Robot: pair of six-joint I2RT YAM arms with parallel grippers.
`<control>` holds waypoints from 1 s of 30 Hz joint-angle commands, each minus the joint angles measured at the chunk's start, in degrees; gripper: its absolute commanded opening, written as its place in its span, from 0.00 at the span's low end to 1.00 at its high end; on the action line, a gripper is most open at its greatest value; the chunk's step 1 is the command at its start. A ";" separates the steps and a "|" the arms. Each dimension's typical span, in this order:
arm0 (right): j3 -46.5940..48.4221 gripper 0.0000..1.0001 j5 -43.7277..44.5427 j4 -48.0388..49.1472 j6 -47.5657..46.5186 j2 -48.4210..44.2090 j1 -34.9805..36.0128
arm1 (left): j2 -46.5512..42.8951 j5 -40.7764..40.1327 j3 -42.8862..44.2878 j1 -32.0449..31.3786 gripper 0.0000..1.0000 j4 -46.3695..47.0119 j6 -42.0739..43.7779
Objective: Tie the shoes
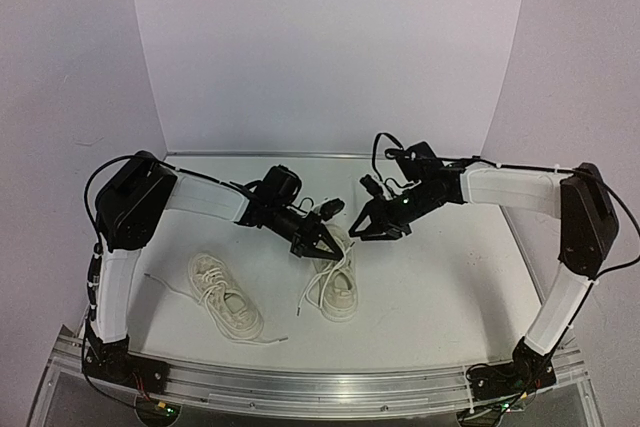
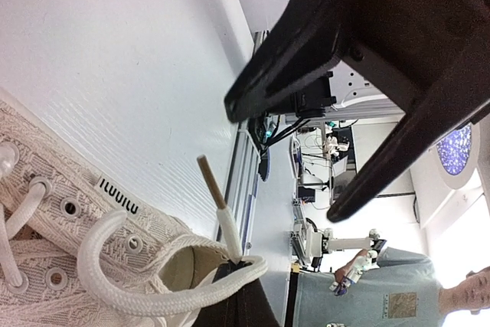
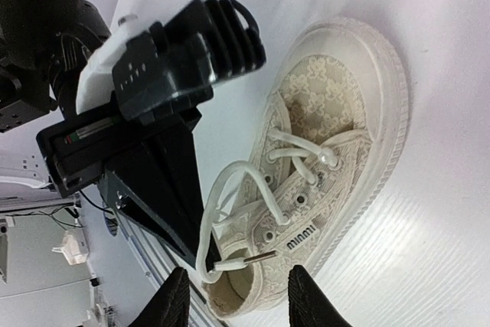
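Two cream-white sneakers lie on the table: one at the left, one in the middle. My left gripper is over the middle shoe's heel end, shut on its white lace. In the left wrist view its dark fingers pinch a lace loop, and the lace end with its brown tip sticks up from the pinch. My right gripper is open just right of it. In the right wrist view its fingertips straddle the shoe at the heel opening, empty.
The left shoe's loose laces trail over the table to its left and right. A metal rail runs along the near edge. White walls enclose the back and sides. The right gripper's open fingers loom close in the left wrist view.
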 commanded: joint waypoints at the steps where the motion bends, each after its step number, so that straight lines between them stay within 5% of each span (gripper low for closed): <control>1: -5.06 0.41 -6.18 8.07 11.04 -1.40 0.39 | -1.79 -0.68 -0.34 0.14 0.00 3.33 -0.06; 6: -7.94 0.41 -7.75 14.75 17.64 -1.68 0.44 | -1.80 -1.06 -0.16 0.17 0.00 3.68 -0.32; 26: -7.13 0.25 -5.30 16.75 19.48 2.50 0.44 | -1.87 -0.69 -0.54 0.18 0.00 6.97 -2.21; 30: -7.07 0.13 -4.91 16.76 19.14 2.66 0.44 | -1.80 -0.58 -0.67 0.17 0.00 7.65 -2.70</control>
